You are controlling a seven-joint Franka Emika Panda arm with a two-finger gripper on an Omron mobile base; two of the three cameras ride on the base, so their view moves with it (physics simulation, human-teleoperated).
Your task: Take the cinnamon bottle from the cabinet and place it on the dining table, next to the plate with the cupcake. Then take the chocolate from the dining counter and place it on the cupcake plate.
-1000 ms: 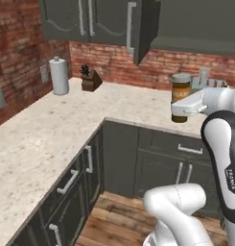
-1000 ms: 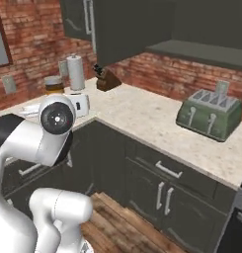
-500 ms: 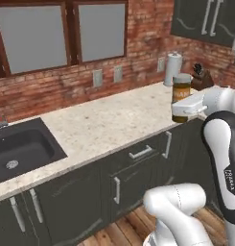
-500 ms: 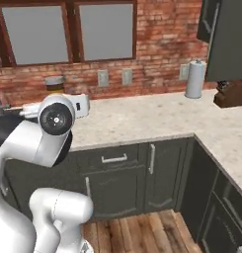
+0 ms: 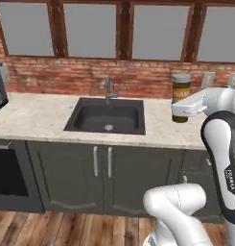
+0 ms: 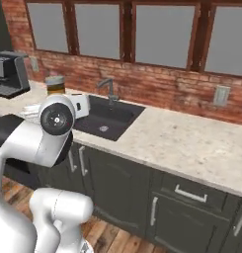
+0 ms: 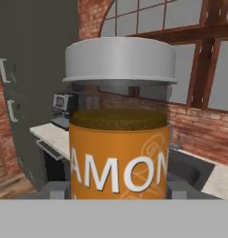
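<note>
1. Okay, far left in the right base view I see a coffee machine (image 6: pixel 9 74) on the counter (image 6: pixel 191 143).
2. Next across, the sink (image 5: pixel 107 116) and faucet (image 5: pixel 108 89) sit under the windows (image 5: pixel 92 30), well below the carry height.
3. Left of the sink, the cinnamon bottle (image 5: pixel 181 96) stands upright, long axis vertical, directly between the fingers of the gripper (image 5: pixel 182 111), which is clamped on its lower body; the lid (image 7: pixel 120 58) is on.
4. The bottle is in the air over the counter, not resting on it.
5. I judge I'm mid-transport: no dining table or cupcake plate ahead, so the base needs to go on driving.
6. Nothing stands near the bottle's path right now.
</note>
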